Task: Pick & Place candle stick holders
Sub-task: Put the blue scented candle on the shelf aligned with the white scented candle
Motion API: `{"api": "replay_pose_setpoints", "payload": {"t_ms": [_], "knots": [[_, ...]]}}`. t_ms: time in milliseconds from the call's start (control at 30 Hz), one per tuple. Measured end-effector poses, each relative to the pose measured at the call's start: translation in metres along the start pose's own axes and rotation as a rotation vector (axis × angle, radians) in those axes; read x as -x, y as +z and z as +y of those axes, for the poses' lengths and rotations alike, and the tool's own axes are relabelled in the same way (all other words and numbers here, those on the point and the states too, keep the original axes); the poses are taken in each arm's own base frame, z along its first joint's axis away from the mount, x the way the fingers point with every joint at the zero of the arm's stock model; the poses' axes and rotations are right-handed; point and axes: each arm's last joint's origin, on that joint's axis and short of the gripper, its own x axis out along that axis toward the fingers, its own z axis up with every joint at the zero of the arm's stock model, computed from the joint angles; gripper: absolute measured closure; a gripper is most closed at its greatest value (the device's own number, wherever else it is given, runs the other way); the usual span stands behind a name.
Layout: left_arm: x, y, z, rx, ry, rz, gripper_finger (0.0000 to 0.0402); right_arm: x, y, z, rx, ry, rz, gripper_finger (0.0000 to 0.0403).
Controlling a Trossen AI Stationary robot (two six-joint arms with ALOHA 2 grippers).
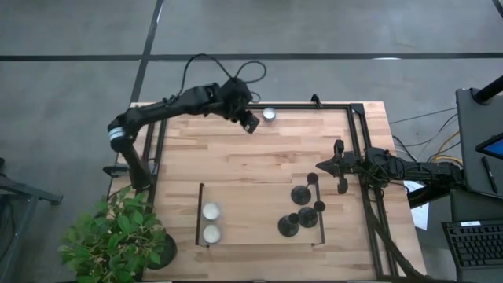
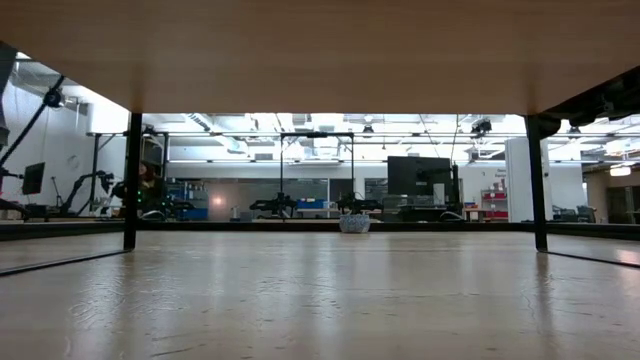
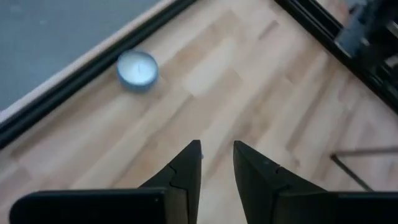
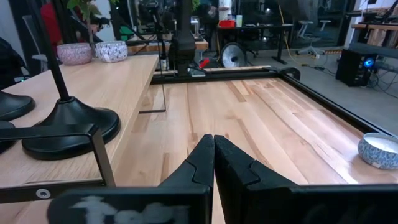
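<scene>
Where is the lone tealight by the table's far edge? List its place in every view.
High view: the tealight sits at the top edge, just right of the left gripper.
Low view: not identifiable.
Left wrist view: upper left, beside the black rail.
Right wrist view: far right.
Shared landmark: that rail.

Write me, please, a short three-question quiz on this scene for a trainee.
1. True or false: the right hand is shut.
2. How many holders stand on the table?
3. The lone tealight lies nearest to: A the left hand; B the right hand; C the plant.
Key: 1 true; 2 three; 3 A.
</scene>
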Motion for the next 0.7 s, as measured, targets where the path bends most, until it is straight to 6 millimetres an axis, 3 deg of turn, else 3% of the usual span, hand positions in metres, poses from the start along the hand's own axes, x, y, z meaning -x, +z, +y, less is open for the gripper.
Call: {"api": "replay_pose_setpoints", "payload": {"t_ms": [333, 700], "knots": [[-0.079, 0.017, 0.034, 0.077, 0.011, -0.032, 0.0298, 0.0, 0.0, 0.0, 0.0, 0.0, 0.0, 0.0394], [-0.141, 0.034, 0.066, 0.17, 0.09, 0.0, 0.0284, 0.0, 0.0, 0.0, 0.0, 0.0, 0.0, 0.0394]]}}
